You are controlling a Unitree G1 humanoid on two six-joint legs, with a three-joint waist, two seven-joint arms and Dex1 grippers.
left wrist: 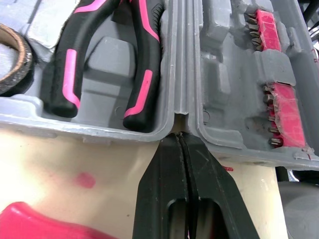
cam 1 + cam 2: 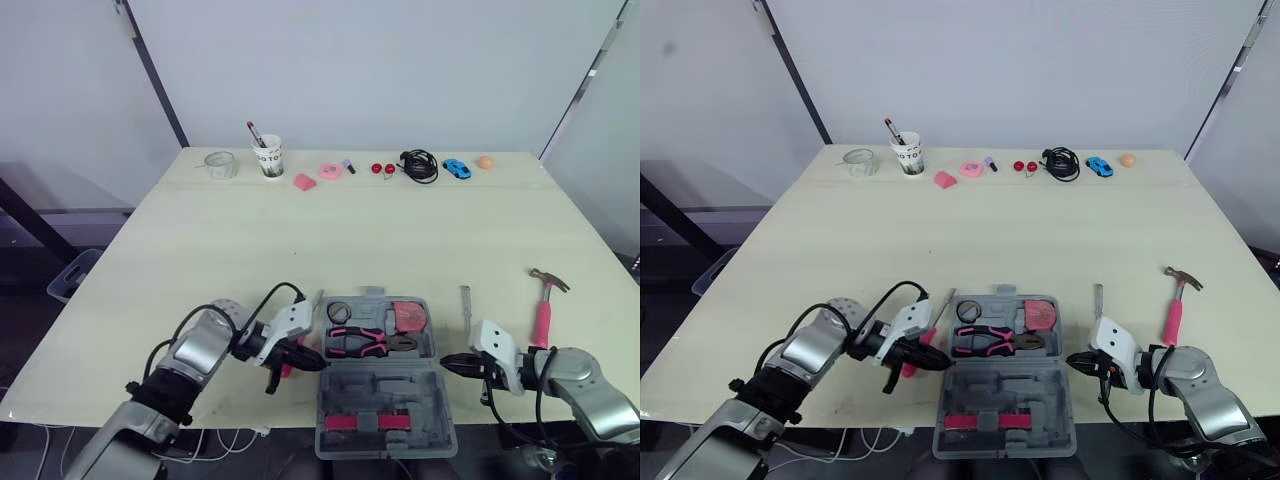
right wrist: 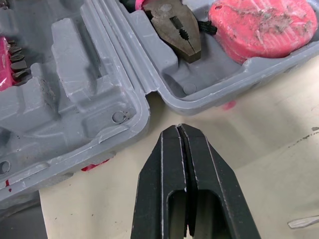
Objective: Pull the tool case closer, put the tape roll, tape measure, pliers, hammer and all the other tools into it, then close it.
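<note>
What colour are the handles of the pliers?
Black with pink stripes on the pliers handles, best in left wrist view.

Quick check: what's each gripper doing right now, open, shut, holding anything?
Left gripper: shut, empty, tips at the tool case hinge.
Right gripper: shut, empty, just off the hinge's other end.

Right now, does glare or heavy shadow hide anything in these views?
Left eye view: even light, no glare on the table, soft shadows beside the tool case and hammer. Left wrist view: shade under the case's edge by the left gripper. Right wrist view: right gripper evenly lit.
</note>
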